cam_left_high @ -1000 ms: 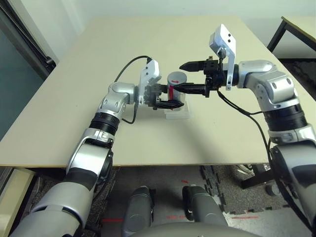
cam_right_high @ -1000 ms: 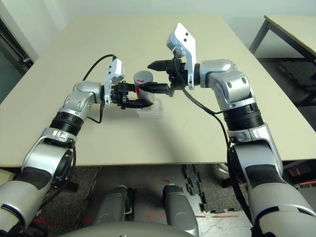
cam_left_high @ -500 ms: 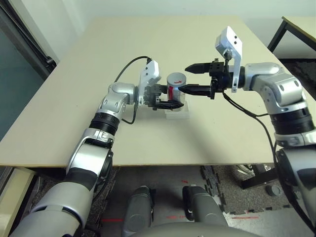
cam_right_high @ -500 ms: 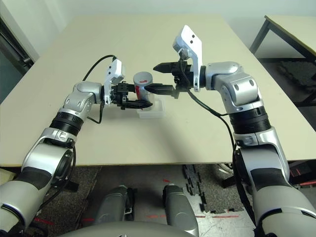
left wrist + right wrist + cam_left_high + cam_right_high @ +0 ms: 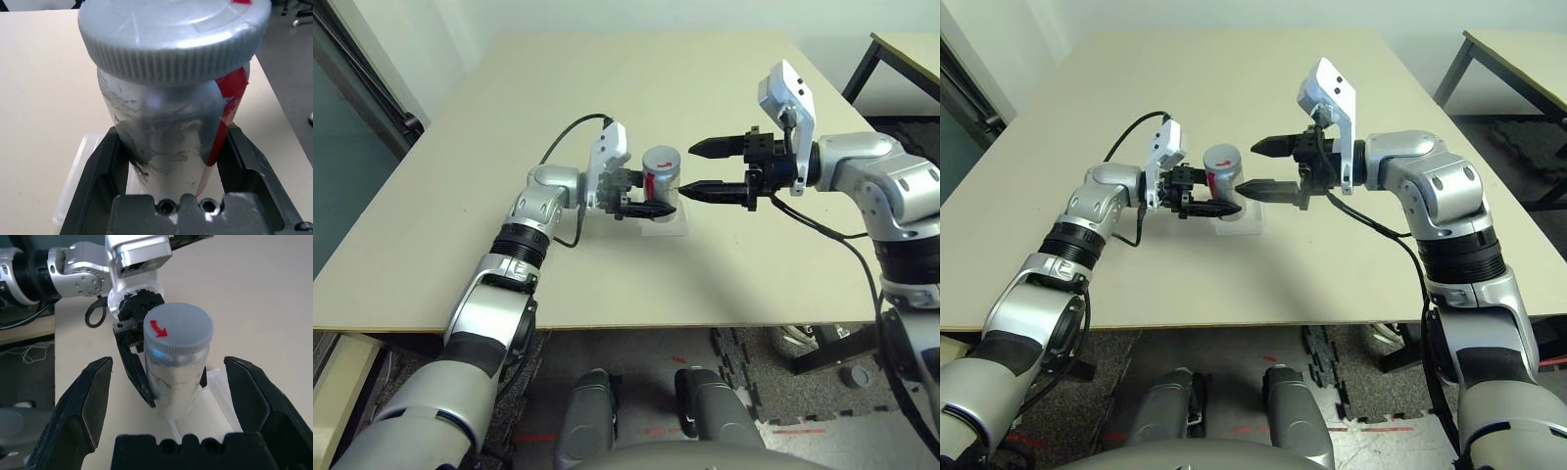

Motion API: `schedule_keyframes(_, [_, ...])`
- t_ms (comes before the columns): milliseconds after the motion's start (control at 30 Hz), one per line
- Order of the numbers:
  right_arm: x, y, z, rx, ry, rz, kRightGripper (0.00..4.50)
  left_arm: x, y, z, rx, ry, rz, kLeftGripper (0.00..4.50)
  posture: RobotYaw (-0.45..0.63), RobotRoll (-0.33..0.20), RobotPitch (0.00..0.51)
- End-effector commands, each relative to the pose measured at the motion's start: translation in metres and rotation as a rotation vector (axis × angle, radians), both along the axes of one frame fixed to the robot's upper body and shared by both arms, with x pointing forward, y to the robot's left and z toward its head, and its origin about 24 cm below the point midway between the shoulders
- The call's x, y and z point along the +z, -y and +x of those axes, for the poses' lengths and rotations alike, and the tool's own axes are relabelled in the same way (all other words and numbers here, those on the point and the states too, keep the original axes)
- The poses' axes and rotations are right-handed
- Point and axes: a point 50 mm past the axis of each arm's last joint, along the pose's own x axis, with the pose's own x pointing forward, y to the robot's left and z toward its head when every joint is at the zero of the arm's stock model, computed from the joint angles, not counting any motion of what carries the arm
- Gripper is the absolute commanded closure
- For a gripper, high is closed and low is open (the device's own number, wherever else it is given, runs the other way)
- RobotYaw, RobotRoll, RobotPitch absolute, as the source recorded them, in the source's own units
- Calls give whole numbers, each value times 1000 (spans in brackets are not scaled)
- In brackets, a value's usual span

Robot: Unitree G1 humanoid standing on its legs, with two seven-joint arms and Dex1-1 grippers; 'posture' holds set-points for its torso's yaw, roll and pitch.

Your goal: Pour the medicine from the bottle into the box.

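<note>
The bottle (image 5: 658,179) is white-grey with a red stripe, and its grey screw cap (image 5: 178,327), marked with a red arrow, is on. It stands upright just above the clear box (image 5: 667,225) on the table. My left gripper (image 5: 650,193) is shut on the bottle's body from the left; in the left wrist view its fingers (image 5: 99,182) clamp both sides of the bottle (image 5: 166,127). To the right of the bottle, my right gripper (image 5: 693,170) stands open and apart from it, its jaws wide and level with the cap.
The beige table (image 5: 607,78) spreads wide around the arms. A black cable (image 5: 570,127) loops from my left wrist. Another table's edge (image 5: 906,49) and dark floor lie at the far right.
My right gripper has drawn back to the right, away from the bottle's cap, which it flanked a second ago. The left gripper and bottle have stayed put.
</note>
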Motion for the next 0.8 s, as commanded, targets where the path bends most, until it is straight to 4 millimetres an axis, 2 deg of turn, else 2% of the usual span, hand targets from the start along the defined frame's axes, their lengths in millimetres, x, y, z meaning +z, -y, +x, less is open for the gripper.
schedule_keyframes(33, [7, -3, 2, -14, 12, 25, 0, 2, 1, 2, -7, 14, 12, 1728, -84, 0, 69])
schedule_keyframes(467, [9, -25, 14, -3, 10, 53, 0, 1, 5, 1, -14, 14, 7, 1727, -77, 0, 73])
schedule_keyframes(800, [4, -33, 16, 23, 23, 42, 0, 1, 7, 1, -21, 13, 5, 1727, -72, 0, 74])
